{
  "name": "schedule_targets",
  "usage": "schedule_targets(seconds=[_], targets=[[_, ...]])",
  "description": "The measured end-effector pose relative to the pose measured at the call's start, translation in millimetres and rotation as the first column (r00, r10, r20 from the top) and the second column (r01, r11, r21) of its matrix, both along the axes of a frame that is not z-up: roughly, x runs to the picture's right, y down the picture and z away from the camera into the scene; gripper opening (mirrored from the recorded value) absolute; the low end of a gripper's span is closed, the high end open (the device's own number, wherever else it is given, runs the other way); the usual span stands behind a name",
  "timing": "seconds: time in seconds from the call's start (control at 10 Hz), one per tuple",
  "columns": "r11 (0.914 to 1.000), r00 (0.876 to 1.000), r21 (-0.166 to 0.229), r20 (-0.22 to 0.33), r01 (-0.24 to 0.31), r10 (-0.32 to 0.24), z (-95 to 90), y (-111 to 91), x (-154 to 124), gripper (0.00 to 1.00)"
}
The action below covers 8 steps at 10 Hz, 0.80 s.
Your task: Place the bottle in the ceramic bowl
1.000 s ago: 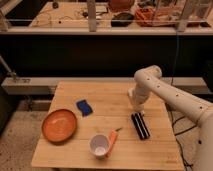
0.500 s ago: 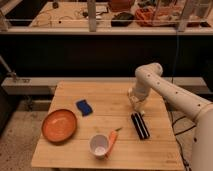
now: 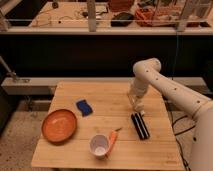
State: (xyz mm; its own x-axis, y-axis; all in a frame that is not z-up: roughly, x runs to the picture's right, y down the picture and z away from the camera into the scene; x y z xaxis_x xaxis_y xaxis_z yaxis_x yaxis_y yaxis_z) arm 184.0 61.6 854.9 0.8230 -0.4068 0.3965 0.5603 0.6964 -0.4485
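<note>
Barely started tbh: gripper (image 3: 137,104) hangs right over the bottle (image 3: 141,112), can't tell if it's grabbing it or released. Ceramic bowl (image 3: 59,126) sits empty, well apart across the bench (image 3: 102,95).

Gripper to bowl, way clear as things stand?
Probably yes. The gripper hangs over the table at picture right, just behind the black bar; the bowl lies front left, nothing in it. Sponge and cup sit low near the route, so passing above looks free.
</note>
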Motion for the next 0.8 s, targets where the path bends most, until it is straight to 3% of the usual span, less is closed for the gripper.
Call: schedule_targets(seconds=[0.2, 0.5, 0.8], targets=[[0.9999, 1.0, 0.003, 0.003, -0.011, 0.011, 16.5, 12, -2, 0.79], [1.0, 1.0, 0.005, 0.005, -0.008, 0.008, 21.5, 14, -12, 0.8], [0.9999, 1.0, 0.005, 0.013, -0.01, 0.01, 26.6, 12, 7, 0.8]])
